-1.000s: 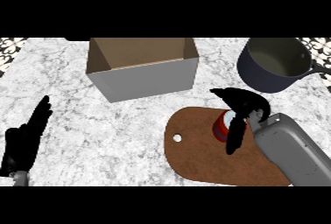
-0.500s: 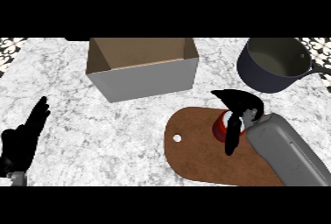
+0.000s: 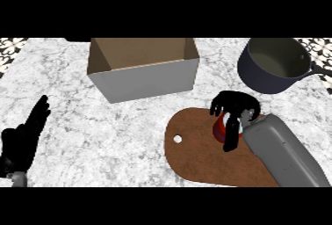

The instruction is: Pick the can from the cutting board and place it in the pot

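Right hand is sitting over the can, fingers curling over its top and far side, thumb running down the near side. I'm reading that as still closing on the can. Can is on the cutting board, upper-right part of it, mostly hidden under the hand; only a red and white strip is showing. From this steep angle I can't tell whether its base is touching the board or just off it; probably touching.

Step in hand: I'm calling it the grasp, lift not yet done.

Pot is standing on the table beyond the board, up and to the right of the hand, with nothing showing inside. Next move I'm planning for: straight lift to get above the pot rim, carry forward and slightly right, centre over the mouth, lower, release. Pot handle is sticking out on its right, so it isn't in the path. Box is off to the left, away from that route. Left hand is resting open at the lower-left edge.
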`<move>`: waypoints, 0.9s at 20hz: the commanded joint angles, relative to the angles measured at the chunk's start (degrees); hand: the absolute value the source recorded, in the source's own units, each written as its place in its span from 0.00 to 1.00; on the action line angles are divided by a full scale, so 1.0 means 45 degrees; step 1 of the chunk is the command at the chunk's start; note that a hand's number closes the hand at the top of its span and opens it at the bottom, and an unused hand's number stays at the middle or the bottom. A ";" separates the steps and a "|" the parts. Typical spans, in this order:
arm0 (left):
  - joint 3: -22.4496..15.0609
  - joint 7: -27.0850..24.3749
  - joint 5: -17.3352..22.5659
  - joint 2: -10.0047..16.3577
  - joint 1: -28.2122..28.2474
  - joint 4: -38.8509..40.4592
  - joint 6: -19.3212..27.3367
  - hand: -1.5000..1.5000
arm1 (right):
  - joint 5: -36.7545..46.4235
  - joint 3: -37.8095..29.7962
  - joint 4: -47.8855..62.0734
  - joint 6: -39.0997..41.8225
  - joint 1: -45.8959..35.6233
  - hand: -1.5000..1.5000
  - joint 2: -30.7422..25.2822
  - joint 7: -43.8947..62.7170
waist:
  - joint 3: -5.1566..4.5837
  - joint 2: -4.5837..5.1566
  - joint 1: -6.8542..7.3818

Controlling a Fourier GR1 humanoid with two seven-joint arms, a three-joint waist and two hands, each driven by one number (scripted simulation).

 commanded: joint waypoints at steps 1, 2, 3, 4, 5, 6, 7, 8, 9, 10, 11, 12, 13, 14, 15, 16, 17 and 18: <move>0.0534 0.0147 0.0053 0.0039 0.0074 -0.0270 -0.0410 0.50 | 0.0981 -0.0035 -0.0264 0.0154 0.0458 1.00 0.0183 -0.0402 | 0.0072 0.0095 -0.0024; 0.0451 0.0153 0.0076 0.0077 0.0186 -0.0468 -0.0602 0.50 | 0.1321 -0.0100 0.1206 -0.0317 -0.0130 1.00 0.0357 -0.1359 | 0.0074 0.0113 0.0038; 0.0448 0.0209 0.0080 -0.0052 -0.0174 -0.0001 -0.0686 0.50 | 0.1448 -0.0153 0.1070 -0.0195 0.0018 1.00 0.0251 -0.1489 | 0.0073 0.0113 0.0002; 0.0331 -0.0253 -0.0461 -0.0432 -0.0072 0.0319 -0.0245 0.50 | 0.1155 -0.0588 0.0269 0.0400 0.0165 1.00 0.0304 -0.0867 | 0.0071 0.0101 -0.0037; 0.0594 -0.0936 -0.0256 -0.0240 0.0106 0.0821 -0.0653 0.50 | 0.1313 -0.0439 -0.0238 0.0149 0.0791 1.00 0.0189 -0.1071 | 0.0069 0.0098 -0.0057; 0.0167 0.0721 -0.0531 -0.0446 -0.0707 -0.0037 -0.0267 0.50 | 0.1555 -0.0194 -0.0153 0.0020 0.0842 1.00 0.0468 -0.1032 | 0.0073 0.0098 -0.0064; 0.0627 -0.0395 -0.0189 -0.0343 0.0091 0.0279 -0.0742 0.50 | 0.1058 -0.0933 -0.0708 0.1090 0.0652 1.00 0.0019 -0.0861 | 0.0070 0.0091 -0.0053; 0.1136 -0.0307 0.0077 0.0180 -0.0432 0.0661 -0.1069 0.50 | 0.2010 -0.0115 -0.0549 -0.0343 0.1424 1.00 0.0196 -0.1697 | 0.0072 0.0101 -0.0058; 0.0626 -0.0493 -0.0556 -0.0581 -0.0213 0.0720 -0.0471 0.50 | 0.2009 -0.0559 -0.0657 -0.0191 0.1098 1.00 0.0350 -0.1704 | 0.0071 0.0100 -0.0050; 0.0275 -0.0297 -0.0594 -0.0678 -0.0127 0.0285 -0.0511 0.50 | 0.2426 -0.0278 -0.0642 -0.1329 0.1408 1.00 0.0501 -0.2095 | 0.0074 0.0102 -0.0042; 0.0508 -0.0733 -0.0431 -0.0509 0.1069 -0.0173 -0.0668 0.50 | 0.2639 0.0090 -0.1330 -0.1719 0.1911 1.00 0.0509 -0.2250 | 0.0075 0.0082 -0.0001; 0.0626 -0.0283 -0.0513 -0.0467 -0.0447 0.0690 -0.0531 0.50 | 0.2820 -0.0103 -0.1069 -0.2231 0.2053 1.00 0.0073 -0.3322 | 0.0076 0.0111 -0.0087; 0.1010 -0.1074 -0.0214 -0.0185 0.0202 0.0809 -0.0876 0.50 | 0.2766 -0.0290 -0.1282 -0.2588 0.1874 1.00 0.0096 -0.3717 | 0.0075 0.0109 -0.0036; 0.0975 -0.0366 -0.0292 -0.0153 0.0129 0.0174 -0.0914 0.50 | 0.3126 -0.0232 -0.1285 -0.2579 0.2079 1.00 0.0046 -0.3781 | 0.0076 0.0098 -0.0031; 0.0440 -0.0710 -0.1039 -0.0846 -0.0262 0.0906 -0.0289 0.50 | 0.3277 -0.0411 -0.0464 -0.2568 0.1604 1.00 0.0482 -0.3706 | 0.0073 0.0115 -0.0034; 0.0605 -0.0297 -0.0739 -0.0753 0.0133 0.0070 -0.0525 0.50 | 0.3617 -0.0161 -0.1556 -0.2668 0.2439 1.00 0.0229 -0.3596 | 0.0074 0.0092 -0.0051; 0.0738 -0.0148 -0.0617 -0.0486 -0.0315 0.0298 -0.0775 0.50 | 0.3781 -0.0273 -0.2044 -0.2834 0.2785 1.00 -0.0432 -0.4010 | 0.0074 0.0090 -0.0098; 0.0417 -0.0109 -0.0787 -0.0901 0.0052 0.0014 -0.0555 0.50 | 0.4100 -0.0577 -0.1224 -0.2946 0.1531 1.00 -0.0068 -0.3666 | 0.0074 0.0101 -0.0012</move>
